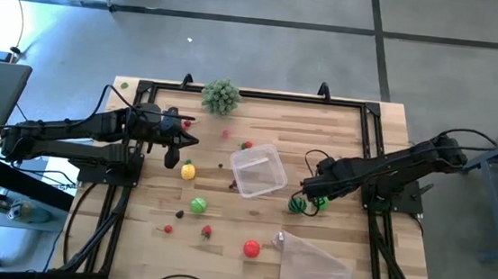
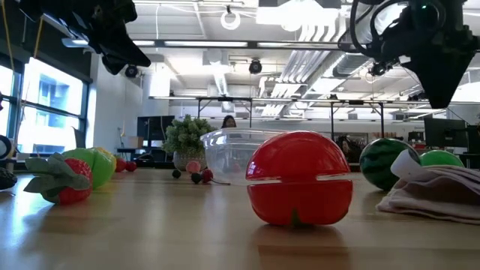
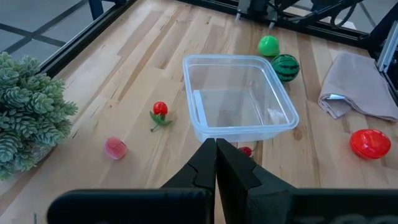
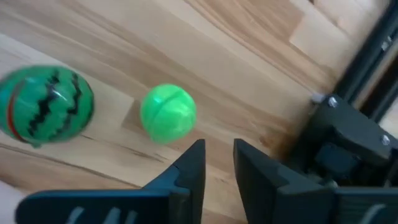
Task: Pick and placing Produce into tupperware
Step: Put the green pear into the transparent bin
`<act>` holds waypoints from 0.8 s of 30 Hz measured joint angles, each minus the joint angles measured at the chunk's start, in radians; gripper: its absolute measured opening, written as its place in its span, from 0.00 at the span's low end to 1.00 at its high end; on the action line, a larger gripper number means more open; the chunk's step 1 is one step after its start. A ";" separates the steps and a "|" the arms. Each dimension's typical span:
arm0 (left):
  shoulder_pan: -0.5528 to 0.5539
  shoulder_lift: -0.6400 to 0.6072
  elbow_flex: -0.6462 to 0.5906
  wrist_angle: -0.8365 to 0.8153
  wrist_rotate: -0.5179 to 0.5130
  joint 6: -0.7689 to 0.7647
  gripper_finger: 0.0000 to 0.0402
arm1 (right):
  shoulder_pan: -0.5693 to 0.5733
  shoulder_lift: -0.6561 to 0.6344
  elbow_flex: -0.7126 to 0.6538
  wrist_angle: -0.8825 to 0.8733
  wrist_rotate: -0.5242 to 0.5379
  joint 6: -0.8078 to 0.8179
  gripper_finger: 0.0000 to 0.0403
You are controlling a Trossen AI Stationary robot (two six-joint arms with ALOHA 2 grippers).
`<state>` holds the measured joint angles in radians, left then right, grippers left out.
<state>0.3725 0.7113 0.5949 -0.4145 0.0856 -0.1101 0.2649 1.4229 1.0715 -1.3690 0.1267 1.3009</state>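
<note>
The clear tupperware [image 1: 258,169] stands near the table's middle, with nothing in it [image 3: 239,99]. Produce lies loose around it: a striped melon ball [image 1: 298,203] and a green ball [image 1: 320,202] at its right, a yellow fruit [image 1: 188,170], a green fruit [image 1: 199,206] and a red tomato [image 1: 251,247] nearer the front. My right gripper [image 4: 217,165] hangs pointing down above the wood beside the green ball [image 4: 168,113], with a narrow gap between its fingers and nothing in it. My left gripper [image 3: 216,163] waits shut at the left, above the table, facing the tupperware.
A bushy grey-green clump [image 1: 221,95] stands at the far edge. A crinkled beige cloth [image 1: 312,264] lies at the near right. Small red berries and a strawberry [image 1: 207,233] are scattered at the near left. A black frame [image 1: 372,132] runs round the table.
</note>
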 joint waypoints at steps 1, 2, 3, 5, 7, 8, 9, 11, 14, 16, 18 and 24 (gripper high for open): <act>0.000 0.000 0.000 0.000 0.000 0.000 0.00 | 0.000 0.000 -0.006 0.014 0.007 -0.001 0.22; 0.000 0.000 0.000 0.000 0.000 0.000 0.00 | 0.000 0.000 -0.010 0.026 0.012 -0.003 0.24; 0.000 0.000 0.000 0.000 0.000 0.000 0.00 | 0.000 0.000 -0.012 0.034 0.018 -0.012 0.26; 0.000 0.000 0.000 0.000 0.000 0.000 0.00 | 0.004 0.000 -0.023 0.062 0.024 -0.017 0.29; 0.000 0.000 0.000 0.000 0.000 0.000 0.00 | 0.013 0.000 -0.030 0.083 0.029 -0.003 0.34; 0.000 0.000 0.000 0.000 0.000 0.000 0.00 | 0.020 0.000 -0.033 0.089 0.031 0.013 0.35; 0.000 0.000 0.000 0.000 0.000 0.000 0.00 | 0.029 0.000 -0.037 0.091 0.035 0.035 0.37; 0.000 0.000 0.000 0.000 0.000 0.000 0.00 | 0.049 0.000 -0.039 0.088 0.064 0.083 0.41; 0.000 0.000 0.000 0.000 0.000 0.000 0.00 | 0.081 0.000 -0.040 0.086 0.123 0.163 0.45; 0.000 0.000 0.000 0.000 0.000 0.000 0.00 | 0.099 0.000 -0.040 0.084 0.148 0.214 0.47; 0.000 0.000 0.000 0.000 0.000 0.000 0.00 | 0.114 0.000 -0.040 0.080 0.168 0.251 0.47; 0.000 0.000 0.000 0.000 0.000 0.000 0.00 | 0.138 0.000 -0.040 0.075 0.180 0.308 0.48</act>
<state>0.3725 0.7113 0.5949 -0.4145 0.0856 -0.1101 0.4029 1.4231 1.0317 -1.2940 0.3071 1.6084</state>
